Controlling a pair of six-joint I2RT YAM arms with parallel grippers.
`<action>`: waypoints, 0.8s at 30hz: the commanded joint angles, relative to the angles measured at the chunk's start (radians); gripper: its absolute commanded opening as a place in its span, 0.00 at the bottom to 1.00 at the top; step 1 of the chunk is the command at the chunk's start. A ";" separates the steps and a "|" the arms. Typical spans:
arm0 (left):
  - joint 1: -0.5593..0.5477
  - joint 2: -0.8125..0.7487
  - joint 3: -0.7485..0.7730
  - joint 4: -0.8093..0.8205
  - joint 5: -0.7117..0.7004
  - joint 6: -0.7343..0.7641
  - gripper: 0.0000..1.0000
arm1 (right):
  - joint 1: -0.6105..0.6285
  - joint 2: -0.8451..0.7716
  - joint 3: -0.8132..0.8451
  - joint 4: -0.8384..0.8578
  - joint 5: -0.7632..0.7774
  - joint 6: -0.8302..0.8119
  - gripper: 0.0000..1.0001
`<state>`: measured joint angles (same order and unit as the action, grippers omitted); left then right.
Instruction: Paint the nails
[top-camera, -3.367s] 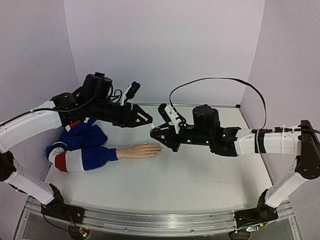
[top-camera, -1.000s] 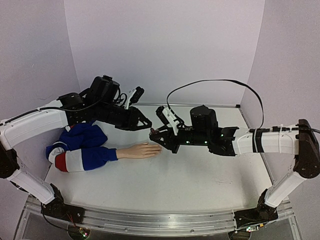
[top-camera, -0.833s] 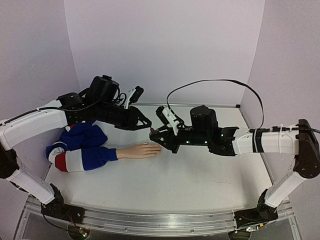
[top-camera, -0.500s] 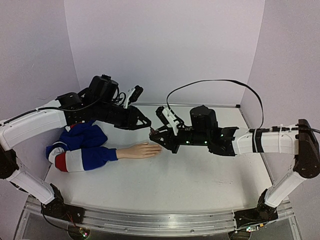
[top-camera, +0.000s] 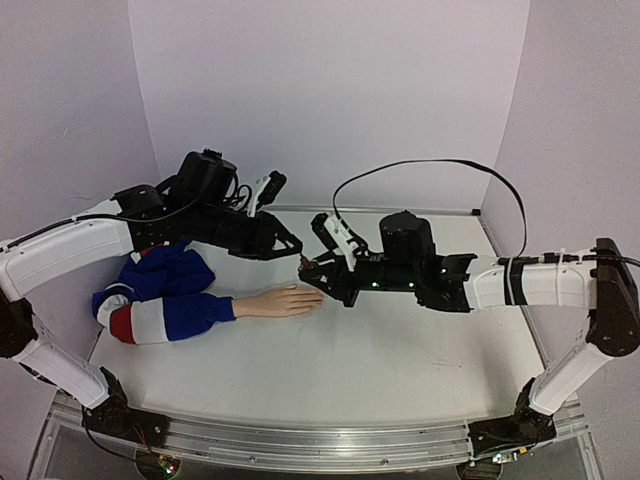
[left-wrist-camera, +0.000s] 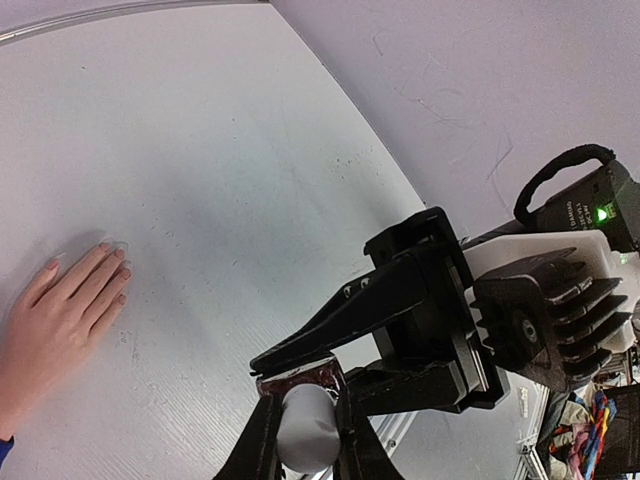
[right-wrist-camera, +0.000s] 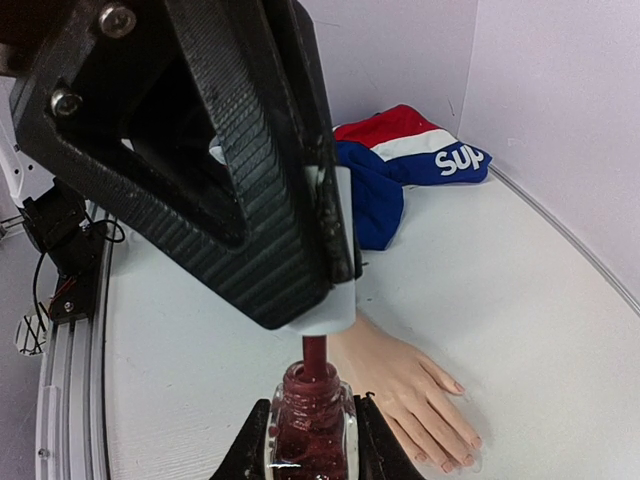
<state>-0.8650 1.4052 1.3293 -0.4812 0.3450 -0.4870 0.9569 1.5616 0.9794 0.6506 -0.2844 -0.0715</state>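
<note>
On the white table (top-camera: 400, 350), toward its near left, a peach-coloured mannequin hand (top-camera: 272, 302) lies flat and palm down. Its long axis runs left to right. Its wrist disappears into a blue, white and red striped sleeve (top-camera: 160, 308) bunched at the left, and its fingers stretch toward the right. The nails (left-wrist-camera: 124, 270) sit at that right-hand end, tiny ovals facing up, with the fingers slightly fanned. Just nearer than the fingertips and raised off the table, the right gripper (right-wrist-camera: 311, 450) reaches in from the right. Its fingers are pinched on a small square glass bottle of dark red polish (right-wrist-camera: 312, 415), which stands upright between them. The nails lie just farther back than this gripper and lower, close to it but not touching, and the bottle is held above the table rather than over the hand. A little higher up, the left gripper (left-wrist-camera: 306, 445) comes in from the left with its fingers clamped on a white cylindrical cap (right-wrist-camera: 330, 300). The cap sits lifted off the bottle, and a thin dark stem (right-wrist-camera: 313, 352) drops from it straight into the bottle's neck, so the two grippers meet tip to tip. Behind them rises the plain lilac wall (top-camera: 330, 100).
</note>
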 joint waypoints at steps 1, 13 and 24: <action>0.001 -0.052 0.019 0.041 0.012 0.014 0.00 | 0.003 0.009 0.035 0.057 -0.012 -0.001 0.00; 0.001 -0.070 0.006 0.042 -0.003 0.017 0.00 | 0.003 0.001 0.021 0.074 0.007 0.007 0.00; 0.001 -0.109 -0.017 0.041 -0.077 0.022 0.00 | -0.004 -0.091 -0.100 0.140 0.134 0.026 0.00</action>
<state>-0.8650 1.3495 1.3151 -0.4789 0.3149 -0.4789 0.9569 1.5551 0.9226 0.7006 -0.2207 -0.0639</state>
